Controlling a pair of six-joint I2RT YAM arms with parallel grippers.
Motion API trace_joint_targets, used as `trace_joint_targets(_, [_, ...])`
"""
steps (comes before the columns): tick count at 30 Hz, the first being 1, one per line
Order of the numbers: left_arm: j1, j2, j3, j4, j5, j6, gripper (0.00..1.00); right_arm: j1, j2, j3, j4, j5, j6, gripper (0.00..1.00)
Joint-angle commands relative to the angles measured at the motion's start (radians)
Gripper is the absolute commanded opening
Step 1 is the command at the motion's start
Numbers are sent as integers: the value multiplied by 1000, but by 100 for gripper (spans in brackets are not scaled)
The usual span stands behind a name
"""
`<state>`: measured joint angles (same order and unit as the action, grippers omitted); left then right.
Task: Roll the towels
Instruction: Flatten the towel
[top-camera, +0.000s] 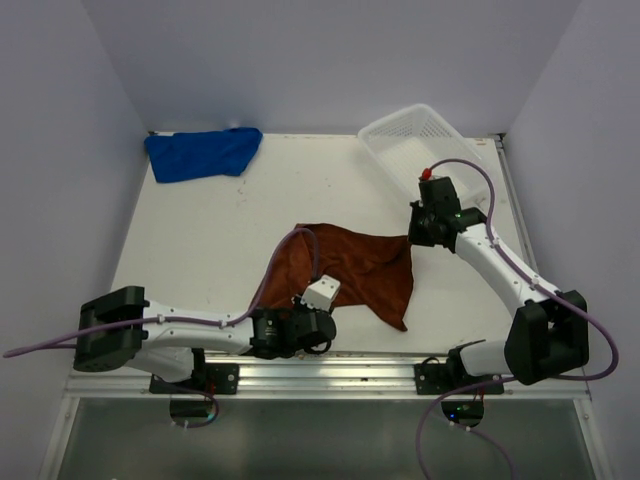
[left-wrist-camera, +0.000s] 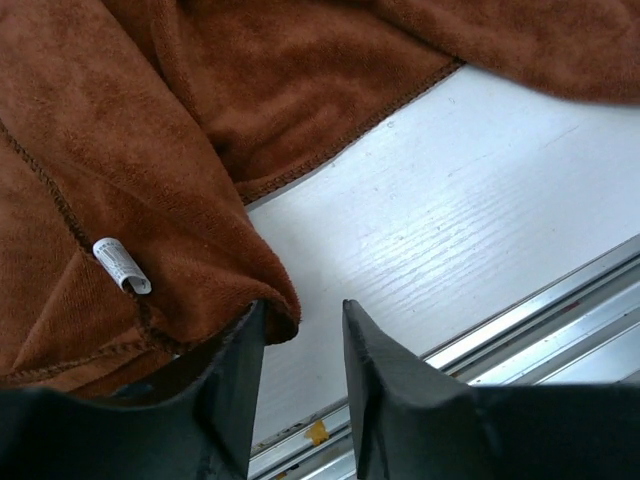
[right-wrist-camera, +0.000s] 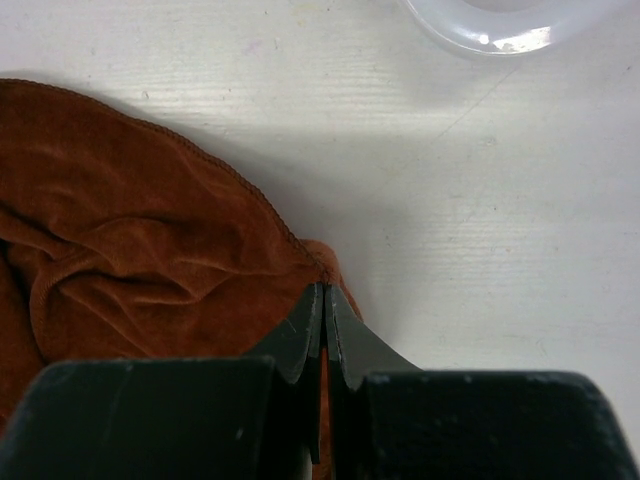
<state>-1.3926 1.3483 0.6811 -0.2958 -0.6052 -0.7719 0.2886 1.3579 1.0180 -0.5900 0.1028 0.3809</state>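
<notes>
The rust-brown towel (top-camera: 350, 265) lies spread and creased on the white table, in the middle near the front. My right gripper (top-camera: 413, 238) is shut on its far right corner (right-wrist-camera: 335, 262), the pads pinching the hem. My left gripper (left-wrist-camera: 304, 310) is open at the towel's near left edge. The cloth (left-wrist-camera: 200, 120) is bunched over the outside of the left finger (left-wrist-camera: 240, 370), and a fold of it shows in the gap. A small white label (left-wrist-camera: 121, 266) sits on that edge. The blue towel (top-camera: 203, 152) lies crumpled at the far left corner, away from both grippers.
A white mesh basket (top-camera: 415, 140) stands tilted at the far right, just behind my right wrist; its rim (right-wrist-camera: 490, 30) shows at the top of the right wrist view. The metal front rail (left-wrist-camera: 560, 320) runs close beside my left gripper. Walls enclose the table.
</notes>
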Motion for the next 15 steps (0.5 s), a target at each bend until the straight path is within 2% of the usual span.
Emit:
trace_joint_targets(1, [-9,-34,-2,57,-14,-24,42,-2,-8,-6,5,-23,9,0])
trace_joint_targets(7, [-9,-139,37,-28,-76,-40,62,-2,4,10,10,-34,9,0])
trace_joint_targets(12, [7,-236,75,-142,-120,-84,70,-2,15,14,10,-40,3,0])
trace_joint_targets(15, [105,-256,75,-195,-45,-132,71,-2,17,13,13,-43,1,0])
